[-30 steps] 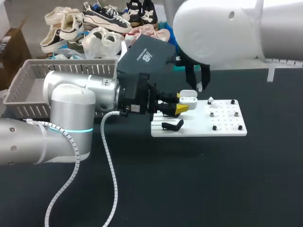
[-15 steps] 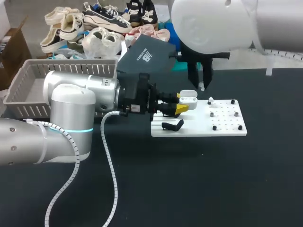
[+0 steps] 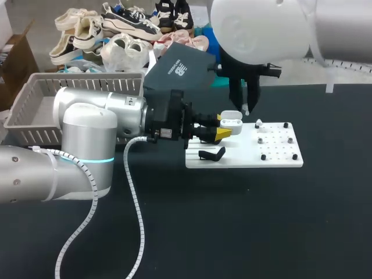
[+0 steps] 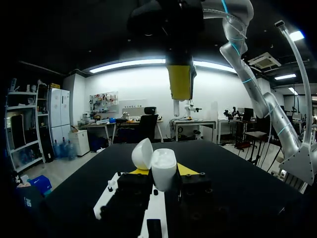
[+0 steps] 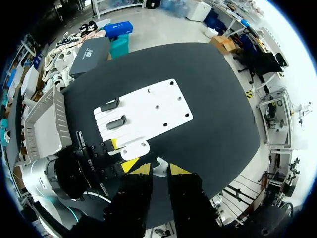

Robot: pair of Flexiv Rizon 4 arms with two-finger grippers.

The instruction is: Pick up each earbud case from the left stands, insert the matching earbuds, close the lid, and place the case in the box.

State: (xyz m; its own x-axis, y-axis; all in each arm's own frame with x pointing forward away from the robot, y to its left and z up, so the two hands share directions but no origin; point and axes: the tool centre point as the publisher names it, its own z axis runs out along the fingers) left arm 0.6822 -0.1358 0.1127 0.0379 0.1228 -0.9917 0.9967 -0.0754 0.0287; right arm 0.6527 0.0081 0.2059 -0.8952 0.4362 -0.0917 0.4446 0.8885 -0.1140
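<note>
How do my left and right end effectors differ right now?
Pose: the left end effector lies level; the right end effector points straight down above it.
Load: the left end effector is shut on the open earbud case, the right on a small white earbud.
Both have yellow tips.
</note>
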